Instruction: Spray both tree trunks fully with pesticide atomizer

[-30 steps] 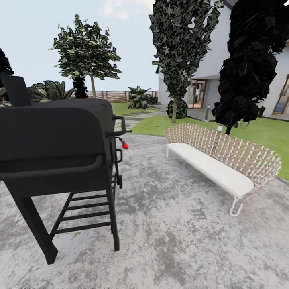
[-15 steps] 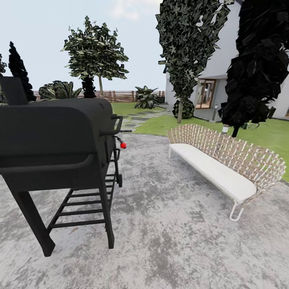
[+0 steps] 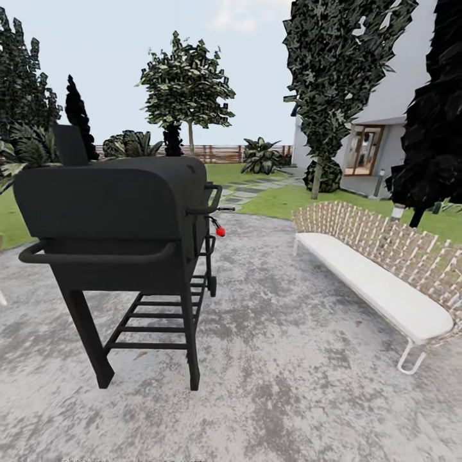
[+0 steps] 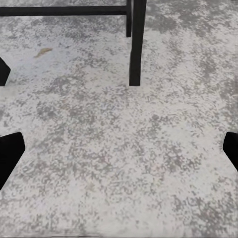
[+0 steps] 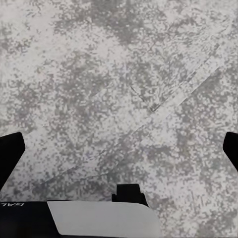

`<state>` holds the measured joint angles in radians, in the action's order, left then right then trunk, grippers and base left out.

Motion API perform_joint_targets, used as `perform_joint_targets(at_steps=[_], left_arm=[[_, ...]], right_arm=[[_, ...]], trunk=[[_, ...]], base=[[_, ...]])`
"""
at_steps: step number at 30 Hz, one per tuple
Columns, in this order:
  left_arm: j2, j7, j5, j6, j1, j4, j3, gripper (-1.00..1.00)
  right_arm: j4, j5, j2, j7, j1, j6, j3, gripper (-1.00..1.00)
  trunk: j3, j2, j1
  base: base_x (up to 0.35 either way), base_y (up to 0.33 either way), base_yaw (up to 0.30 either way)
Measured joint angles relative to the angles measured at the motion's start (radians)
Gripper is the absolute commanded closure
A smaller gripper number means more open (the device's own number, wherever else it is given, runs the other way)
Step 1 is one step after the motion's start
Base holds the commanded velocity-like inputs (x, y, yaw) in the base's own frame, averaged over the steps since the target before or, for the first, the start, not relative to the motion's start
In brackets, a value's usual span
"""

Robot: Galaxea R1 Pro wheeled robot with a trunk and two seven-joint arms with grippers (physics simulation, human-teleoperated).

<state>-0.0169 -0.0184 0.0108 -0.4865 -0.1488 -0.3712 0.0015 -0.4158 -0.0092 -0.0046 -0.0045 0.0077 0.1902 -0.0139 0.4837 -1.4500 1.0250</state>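
The robot stands on a mottled grey patio [image 3: 289, 385]. A black barbecue smoker [image 3: 122, 218] on legs is ahead at the left, a white wicker sofa [image 3: 378, 269] at the right. Beyond them, on the lawn [image 3: 282, 202] before the slat fence [image 3: 218, 153], rises a tree [image 3: 186, 86] with a thin bare trunk [image 3: 190, 138] and blocky green canopy. Both pairs of fingers are spread wide and hold nothing: the left fingers [image 4: 10, 153] with a smoker leg [image 4: 136, 42] past their tips, the right fingers [image 5: 10, 151] over bare paving.
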Motion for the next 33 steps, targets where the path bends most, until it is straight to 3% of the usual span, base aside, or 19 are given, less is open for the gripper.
perform_joint_targets(at_steps=[17,33], left_arm=[[0.000,0.000,0.001,-0.001,0.000,0.000,0.000,-1.00],[0.002,0.001,0.001,-0.001,0.000,0.000,0.000,-1.00]], right_arm=[[0.000,0.000,0.000,0.000,0.000,0.000,0.000,-1.00],[-0.001,0.000,0.000,0.000,0.000,0.000,0.000,-1.00]], trunk=[[0.000,0.000,0.000],[0.000,0.000,0.000]], base=[[-0.008,-0.006,0.277],[-0.223,-0.171,0.278]])
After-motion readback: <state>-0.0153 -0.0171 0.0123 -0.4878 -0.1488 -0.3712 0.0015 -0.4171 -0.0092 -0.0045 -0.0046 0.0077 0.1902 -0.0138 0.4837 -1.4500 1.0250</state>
